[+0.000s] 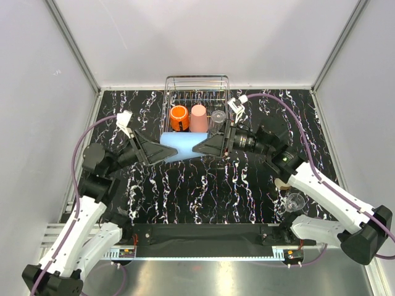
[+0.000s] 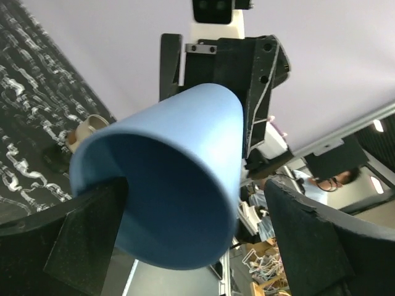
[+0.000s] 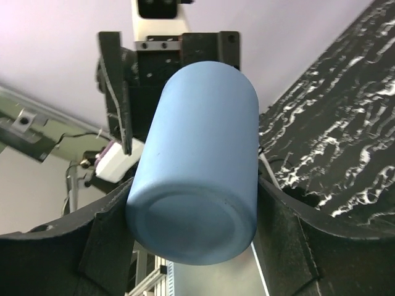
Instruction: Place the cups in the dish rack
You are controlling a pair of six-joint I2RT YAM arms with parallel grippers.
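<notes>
The right tool [image 1: 199, 148] reaches leftward, its fingers [image 3: 108, 240] pressed on both sides of the light blue cup [image 1: 179, 150] near its base. The left tool [image 1: 165, 154] faces it, spread wide, with one finger [image 2: 92, 228] inside the cup's mouth. Just behind stands the dish rack [image 1: 197, 79], near the far edge of the desk [image 1: 203, 191], holding an orange mug [image 1: 179, 117], a salmon-pink tumbler [image 1: 198, 118] and a clear glass [image 1: 218, 116]. The cup lies horizontal, its long axis parallel to that edge, mouth to the left.

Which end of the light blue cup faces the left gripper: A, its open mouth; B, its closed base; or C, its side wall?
A: the left wrist view looks into the hollow inside of the light blue cup, while the right wrist view shows its flat closed base.
</notes>
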